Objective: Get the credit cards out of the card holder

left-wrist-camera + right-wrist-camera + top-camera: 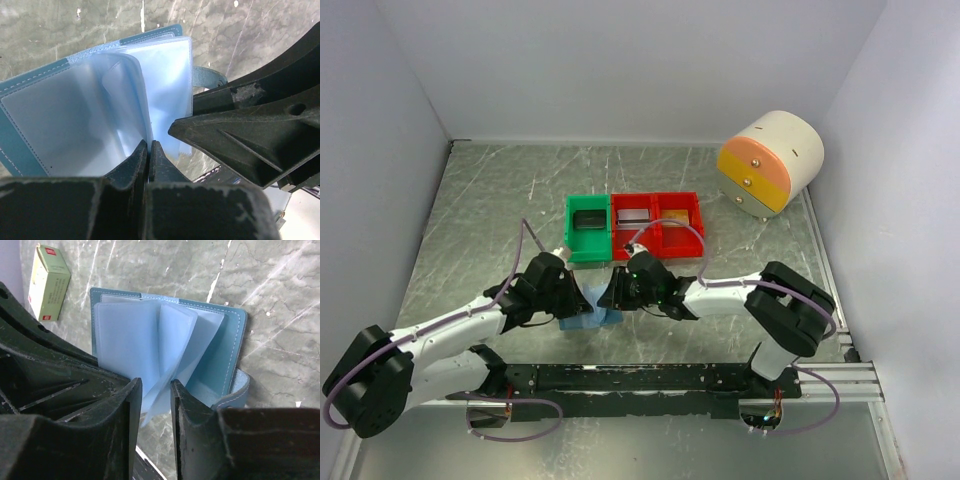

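Right wrist view, cream-green box (pixel 49 282), red label unreadable, card holder (pixel 220 365) open

A grey-green marbled worktop (pixel 500 200) carries a green bin (pixel 569 228) with two red bins (pixel 657 199) joined on its right. Near the far right corner lies a cream, orange and yellow round drawer unit (pixel 770 160). A small pale-green box (pixel 49 282) lies flat.

The marbled grey-green table (pixel 470 220) carries the open card holder (pixel 588 318). Just behind it stand a green bin (pixel 570 225) and two red bins (pixel 653 222). A small box (pixel 49 282) lies near it, and a round drawer unit (pixel 770 160) sits well apart, back-right.
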Robot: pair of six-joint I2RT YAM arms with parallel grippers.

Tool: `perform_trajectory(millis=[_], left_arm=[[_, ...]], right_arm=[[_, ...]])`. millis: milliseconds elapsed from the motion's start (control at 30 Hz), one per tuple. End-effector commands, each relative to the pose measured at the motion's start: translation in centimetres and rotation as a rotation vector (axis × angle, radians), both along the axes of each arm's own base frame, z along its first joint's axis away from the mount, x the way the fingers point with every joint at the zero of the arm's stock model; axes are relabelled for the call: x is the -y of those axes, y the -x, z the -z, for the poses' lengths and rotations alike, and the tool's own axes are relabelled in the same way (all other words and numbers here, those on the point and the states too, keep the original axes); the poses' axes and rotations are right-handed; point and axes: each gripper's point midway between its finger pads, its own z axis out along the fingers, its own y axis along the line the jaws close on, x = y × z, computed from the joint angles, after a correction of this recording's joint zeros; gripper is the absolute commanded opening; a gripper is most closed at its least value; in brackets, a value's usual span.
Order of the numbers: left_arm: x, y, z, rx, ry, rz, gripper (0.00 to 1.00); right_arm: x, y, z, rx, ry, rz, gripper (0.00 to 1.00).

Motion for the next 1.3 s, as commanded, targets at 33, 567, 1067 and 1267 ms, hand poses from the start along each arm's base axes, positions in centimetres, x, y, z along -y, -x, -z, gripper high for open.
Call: perform_trajectory(millis=[33,567,1067,1267], left_arm=[[-0.2,-0.2,-0.3,0.026,-0.015,0.003,0.07],[-1.5,-0.3,-1.2,0.051,-0.077,-0.022,0.07],[-1.8,-0.2,-1.0,0.044,-0.091,-0.025,0.07],[-1.7,0.2,-0.3,0.030,-0.085,-0.010,0.07]], right_arm=[[-0.2,-0.8,0.3,0.016,0.071,0.008,0.33],[1.7,-0.1,1.9,0.004,0.174,0.026,0.48],[1.9,0.7,2.4,-0.011,0.172,0.047,0.52],[0.7,1.1,2.4,-0.038,0.099,0.035,0.44]])
